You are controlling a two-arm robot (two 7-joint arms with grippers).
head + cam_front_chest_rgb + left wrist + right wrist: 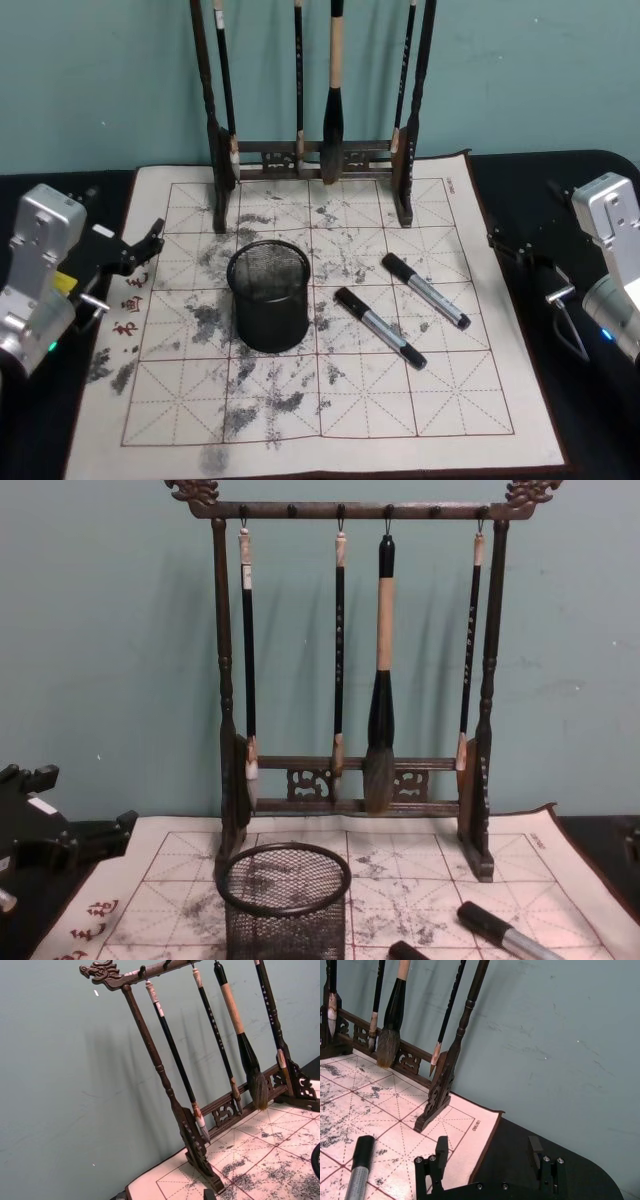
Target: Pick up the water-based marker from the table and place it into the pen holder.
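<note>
The wall (100, 630) behind is a plain teal green. The table (590, 440) is black. The mat (300, 400) in the middle of the frame is cream, with a grid of thin red lines, grey-black ink stains, a dark brown border and red characters near its left edge. The pen holder (268, 300) is black wire mesh. The left marker (379, 327) and the right marker (425, 291) both have grey barrels with black caps. The rack (350, 510) at the top is dark brown, and one brush (384, 610) has a tan handle.
</note>
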